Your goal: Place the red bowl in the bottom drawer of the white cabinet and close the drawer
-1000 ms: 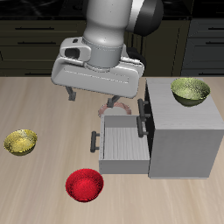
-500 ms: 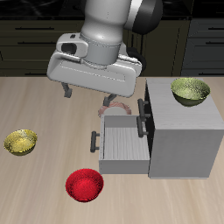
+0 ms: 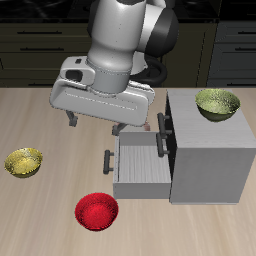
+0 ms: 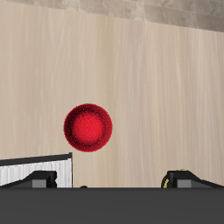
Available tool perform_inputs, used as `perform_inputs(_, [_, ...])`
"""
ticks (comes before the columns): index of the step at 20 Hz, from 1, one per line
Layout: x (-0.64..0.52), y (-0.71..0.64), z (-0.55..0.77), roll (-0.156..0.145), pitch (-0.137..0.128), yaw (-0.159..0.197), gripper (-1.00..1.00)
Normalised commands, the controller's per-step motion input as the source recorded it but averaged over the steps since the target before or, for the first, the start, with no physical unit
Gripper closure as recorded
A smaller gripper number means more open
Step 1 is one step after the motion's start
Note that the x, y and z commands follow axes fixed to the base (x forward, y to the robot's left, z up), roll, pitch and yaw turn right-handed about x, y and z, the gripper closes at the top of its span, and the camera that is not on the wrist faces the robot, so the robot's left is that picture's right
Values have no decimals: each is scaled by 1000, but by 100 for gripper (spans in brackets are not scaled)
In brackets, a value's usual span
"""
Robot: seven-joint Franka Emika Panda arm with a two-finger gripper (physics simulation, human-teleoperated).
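Three bowls in the exterior view, going left to right. First, a yellow-green bowl (image 3: 24, 162) sits on the wooden table (image 3: 50, 215) at the left edge of the frame, mid-height, on its own.

Next, the red bowl (image 3: 97, 211) is on the table in the lower middle of the frame, near the front edge, upright, touching nothing. It's just lower-left of the drawer's front panel, not in it. In the wrist view the red bowl (image 4: 88, 127) shows as a full round disc on bare wood, with nothing over it.

Above it, the gripper (image 3: 93, 124) hangs in the air in the upper middle of the frame, over the table just left of the cabinet. Its two dark fingers (image 3: 70, 121) stand apart with nothing between them. In the wrist view both fingertips (image 4: 38, 179) show well apart as well.

Right of centre, the bottom drawer (image 3: 140, 165) is pulled out toward the left of the frame. Its dark bar handle (image 3: 108, 160) is on the front panel, and its light grey inside holds nothing visible. Behind it, the white cabinet (image 3: 210, 160) fills the right side, and an upper drawer handle (image 3: 162, 125) shows on its front face.

Last, a second yellow-green bowl (image 3: 217, 104) rests on the cabinet's flat top, upper right of the frame.
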Motion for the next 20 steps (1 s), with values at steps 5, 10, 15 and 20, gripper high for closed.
perform_inputs(5, [42, -120, -349, -6, 20, -21, -100])
perform_inputs(10, [30, -53, -288, 11, -39, -8, -100])
perform_inputs(15, [38, 17, -251, 7, -6, -38, -100])
perform_inputs(20, [43, 13, -271, 6, 19, -32, -100])
